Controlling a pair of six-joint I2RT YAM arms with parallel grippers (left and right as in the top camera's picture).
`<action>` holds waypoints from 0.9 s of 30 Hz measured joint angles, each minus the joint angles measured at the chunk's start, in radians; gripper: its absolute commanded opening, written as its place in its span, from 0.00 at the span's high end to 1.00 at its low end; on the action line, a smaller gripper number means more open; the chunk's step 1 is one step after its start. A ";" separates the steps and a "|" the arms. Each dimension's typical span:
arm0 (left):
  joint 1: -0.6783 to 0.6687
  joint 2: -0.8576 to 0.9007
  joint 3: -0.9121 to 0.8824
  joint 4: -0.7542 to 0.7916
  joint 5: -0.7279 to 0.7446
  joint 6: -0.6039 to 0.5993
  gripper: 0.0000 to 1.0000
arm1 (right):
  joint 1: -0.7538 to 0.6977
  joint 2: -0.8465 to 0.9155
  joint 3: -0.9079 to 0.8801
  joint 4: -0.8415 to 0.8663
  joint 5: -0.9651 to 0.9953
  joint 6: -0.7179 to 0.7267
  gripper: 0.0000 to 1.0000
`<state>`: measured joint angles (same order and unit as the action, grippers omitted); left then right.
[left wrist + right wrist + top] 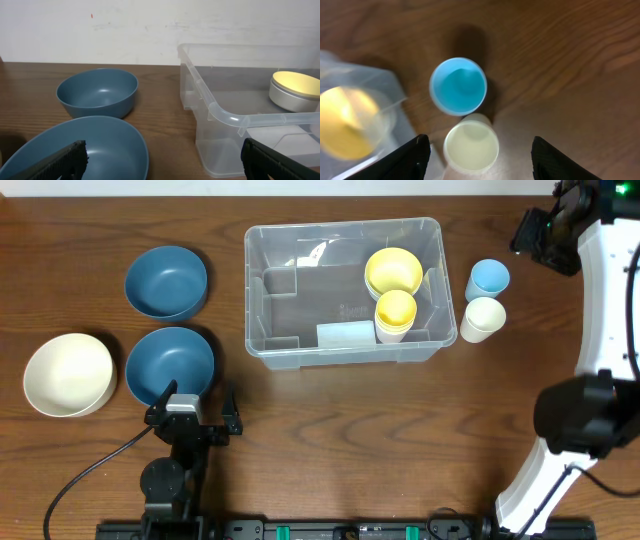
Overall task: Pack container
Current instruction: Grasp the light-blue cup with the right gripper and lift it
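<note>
Large clear plastic rectangular container (340, 227) holds a round yellow bowl (393, 270). Left hand (175, 160) gapes empty — right hand (487, 157) spread open, empty, above a blue plastic cup (458, 86).

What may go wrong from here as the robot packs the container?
1. The blue cup and cream cup stand very close together; the right gripper, closing on one, may tip the other.
2. The near blue bowl is wide; the open left gripper may catch only its rim, and the bowl could slip.
</note>
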<state>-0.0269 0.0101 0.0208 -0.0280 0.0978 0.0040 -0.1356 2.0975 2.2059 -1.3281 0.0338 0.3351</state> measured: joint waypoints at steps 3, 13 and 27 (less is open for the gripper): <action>0.000 0.000 0.000 0.000 0.000 0.000 0.02 | -0.011 0.083 0.000 0.019 -0.002 -0.007 0.36; 0.000 0.000 0.000 0.000 0.000 0.000 0.02 | -0.011 0.290 -0.005 0.055 -0.019 -0.023 0.63; 0.000 0.000 0.000 0.000 0.000 0.000 0.02 | -0.021 0.294 -0.004 0.006 -0.030 -0.014 0.99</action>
<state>-0.0269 0.0101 0.0208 -0.0280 0.0978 0.0040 -0.1562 2.3920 2.2021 -1.3224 0.0036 0.3214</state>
